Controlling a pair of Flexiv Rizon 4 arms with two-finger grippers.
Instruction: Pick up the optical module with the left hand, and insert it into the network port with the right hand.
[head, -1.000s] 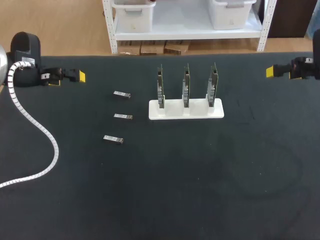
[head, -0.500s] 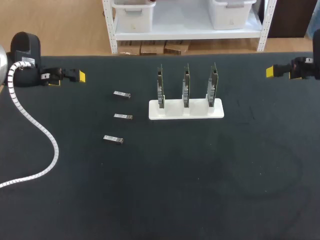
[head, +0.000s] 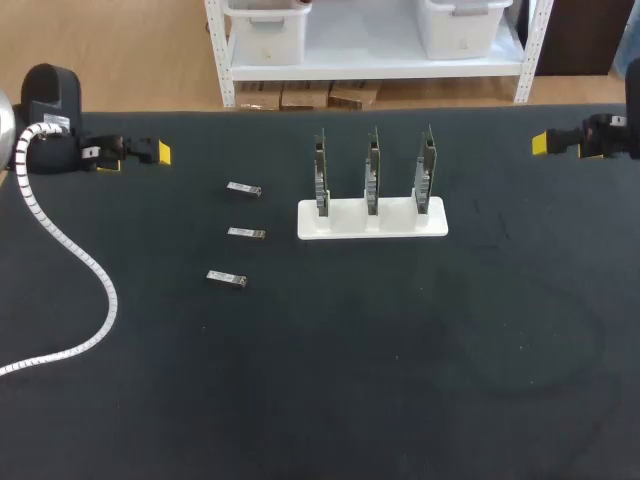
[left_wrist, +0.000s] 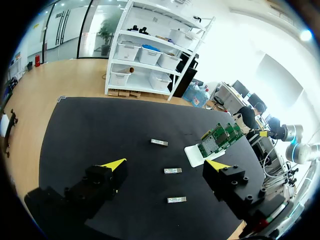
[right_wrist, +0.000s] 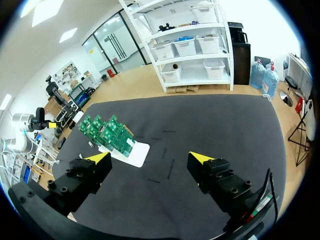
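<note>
Three small silver optical modules lie on the black table left of centre: the farthest (head: 244, 188), the middle one (head: 246, 233) and the nearest (head: 227, 278). In the left wrist view the farthest module (left_wrist: 159, 142) lies ahead of the fingers, and the middle one (left_wrist: 173, 171) and the nearest (left_wrist: 176, 199) show between them. A white stand (head: 371, 218) holds three upright green network cards (head: 372, 170); the stand (right_wrist: 131, 153) and its cards (right_wrist: 106, 133) also show in the right wrist view. My left gripper (head: 155, 152) (left_wrist: 165, 164) stands open at the far left. My right gripper (head: 541, 143) (right_wrist: 151, 157) stands open at the far right. Neither holds anything.
A white ribbed cable (head: 72, 256) trails from my left arm across the table's left side to its left edge. The dark table (head: 400, 360) stretches bare in front of the stand.
</note>
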